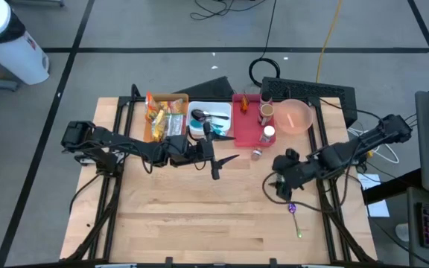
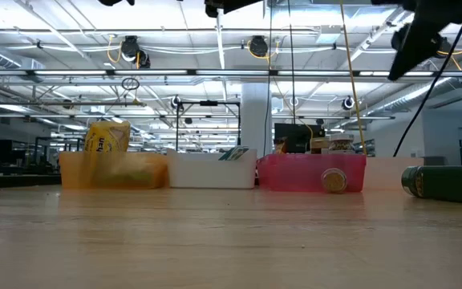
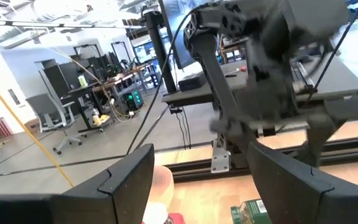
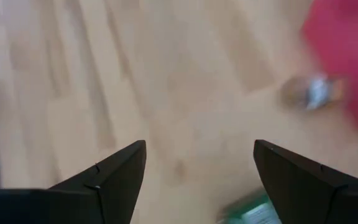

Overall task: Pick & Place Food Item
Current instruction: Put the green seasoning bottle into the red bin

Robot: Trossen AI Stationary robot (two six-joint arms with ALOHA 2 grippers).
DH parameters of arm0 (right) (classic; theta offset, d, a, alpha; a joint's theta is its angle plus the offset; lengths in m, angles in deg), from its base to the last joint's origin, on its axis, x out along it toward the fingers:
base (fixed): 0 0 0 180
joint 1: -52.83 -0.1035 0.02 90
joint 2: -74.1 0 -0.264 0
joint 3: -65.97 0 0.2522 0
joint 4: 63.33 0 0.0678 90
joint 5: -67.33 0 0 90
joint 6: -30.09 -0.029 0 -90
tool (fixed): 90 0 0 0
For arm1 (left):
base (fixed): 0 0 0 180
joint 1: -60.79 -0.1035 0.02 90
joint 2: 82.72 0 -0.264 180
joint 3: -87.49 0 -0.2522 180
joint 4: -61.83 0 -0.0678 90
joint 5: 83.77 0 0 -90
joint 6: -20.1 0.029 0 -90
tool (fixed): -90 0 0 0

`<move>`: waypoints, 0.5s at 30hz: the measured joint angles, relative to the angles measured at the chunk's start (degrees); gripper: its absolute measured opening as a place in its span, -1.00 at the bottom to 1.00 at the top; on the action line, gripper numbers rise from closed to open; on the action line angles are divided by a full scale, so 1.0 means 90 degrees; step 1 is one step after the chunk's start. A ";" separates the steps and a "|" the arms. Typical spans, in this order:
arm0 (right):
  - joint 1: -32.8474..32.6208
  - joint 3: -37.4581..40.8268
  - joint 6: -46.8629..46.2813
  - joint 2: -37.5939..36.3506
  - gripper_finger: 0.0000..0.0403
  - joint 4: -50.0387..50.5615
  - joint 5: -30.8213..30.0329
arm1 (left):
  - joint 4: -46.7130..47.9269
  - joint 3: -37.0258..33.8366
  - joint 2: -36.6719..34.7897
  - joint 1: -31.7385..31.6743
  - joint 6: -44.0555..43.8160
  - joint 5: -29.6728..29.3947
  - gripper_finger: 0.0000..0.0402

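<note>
My right gripper (image 4: 199, 180), fingers spread and empty, hangs above the green bottle (image 4: 248, 211) beside the red bin (image 1: 246, 119); nothing placed yet.

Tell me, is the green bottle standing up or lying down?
Lying down. The green bottle rests on its side on the table, long way flat, in the low view.

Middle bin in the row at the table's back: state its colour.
White bin, clearest in the high view.
</note>
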 joint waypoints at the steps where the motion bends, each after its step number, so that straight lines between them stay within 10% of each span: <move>1: 0.0000 0.0081 -0.0123 0.0040 0.43 -0.0082 0.0181 | -0.0024 0.0000 0.0000 0.0000 0.0000 0.0000 0.33; 15: 0.0017 0.2267 -0.1381 0.0076 0.44 -0.4059 0.1578 | -0.0152 0.0000 0.0000 -0.0010 0.0087 0.0000 0.33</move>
